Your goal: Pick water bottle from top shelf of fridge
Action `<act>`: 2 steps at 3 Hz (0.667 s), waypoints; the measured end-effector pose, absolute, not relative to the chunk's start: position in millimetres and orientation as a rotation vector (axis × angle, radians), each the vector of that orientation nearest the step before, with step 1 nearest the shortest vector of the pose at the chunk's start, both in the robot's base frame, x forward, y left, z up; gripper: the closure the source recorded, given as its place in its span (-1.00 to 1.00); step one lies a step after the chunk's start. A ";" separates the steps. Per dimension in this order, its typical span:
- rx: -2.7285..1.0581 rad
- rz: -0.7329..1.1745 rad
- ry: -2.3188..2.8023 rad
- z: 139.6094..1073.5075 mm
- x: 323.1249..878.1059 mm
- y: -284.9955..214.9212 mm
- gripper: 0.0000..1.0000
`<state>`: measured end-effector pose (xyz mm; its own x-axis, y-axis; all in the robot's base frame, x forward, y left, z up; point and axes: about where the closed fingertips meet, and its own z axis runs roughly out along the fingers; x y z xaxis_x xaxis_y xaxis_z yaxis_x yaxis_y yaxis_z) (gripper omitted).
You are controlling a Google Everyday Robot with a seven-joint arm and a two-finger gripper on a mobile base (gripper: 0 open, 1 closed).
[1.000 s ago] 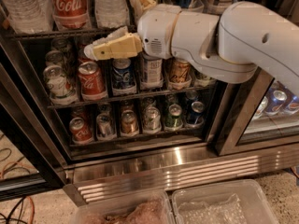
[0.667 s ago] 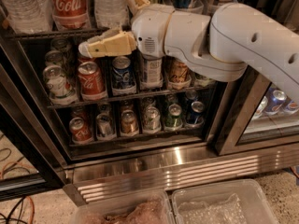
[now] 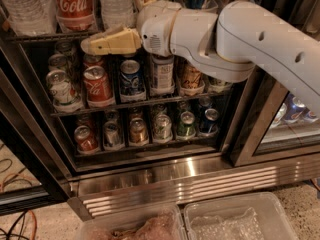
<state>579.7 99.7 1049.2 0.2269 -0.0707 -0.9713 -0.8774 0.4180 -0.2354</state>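
Clear water bottle (image 3: 116, 4) upright, top shelf (image 3: 45, 36); pincer (image 3: 111, 23) @ base.

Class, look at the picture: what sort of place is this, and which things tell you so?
Probably a shop or canteen drinks corner: a glass-door fridge with rows of cans and bottles. The pincer hovers by the top shelf.

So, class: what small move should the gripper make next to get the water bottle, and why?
Probably lift slightly: the gripper sits at the top shelf rail, below the body of the water bottle just above it.
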 end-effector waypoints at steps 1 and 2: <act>-0.971 0.677 1.249 1048.0 590.0 88.2 -1.00; -0.933 0.633 1.278 1053.8 594.2 80.3 -1.00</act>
